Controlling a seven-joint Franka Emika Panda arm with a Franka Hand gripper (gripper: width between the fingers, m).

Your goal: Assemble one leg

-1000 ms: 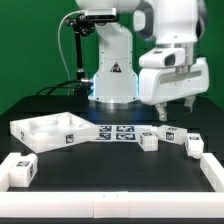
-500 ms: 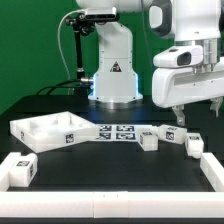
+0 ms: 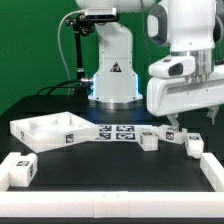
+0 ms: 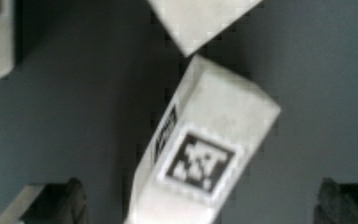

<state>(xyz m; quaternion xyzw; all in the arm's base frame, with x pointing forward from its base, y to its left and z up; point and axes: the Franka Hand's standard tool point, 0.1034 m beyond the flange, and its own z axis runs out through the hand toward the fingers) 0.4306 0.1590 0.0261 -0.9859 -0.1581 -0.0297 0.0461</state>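
Three small white legs with tags lie on the table at the exterior view's right: one [image 3: 148,140], one [image 3: 172,135] and one [image 3: 192,147]. Another leg [image 3: 20,168] lies at the front left. My gripper [image 3: 190,119] hangs open just above the right-hand group and touches none of them. In the wrist view a leg [image 4: 202,150] with a black-and-white tag lies tilted between my two dark fingertips [image 4: 60,202], which stand wide apart on either side of it; the gripper [image 4: 202,205] holds nothing.
The large white tray-like panel [image 3: 28,127] lies at the left. The marker board [image 3: 118,132] lies flat in the middle. A white rail [image 3: 212,170] borders the table's right and front. The robot base [image 3: 110,70] stands behind.
The gripper swung toward the exterior view's right, then came back a little left and lower over the right-hand legs. The legs have not moved.
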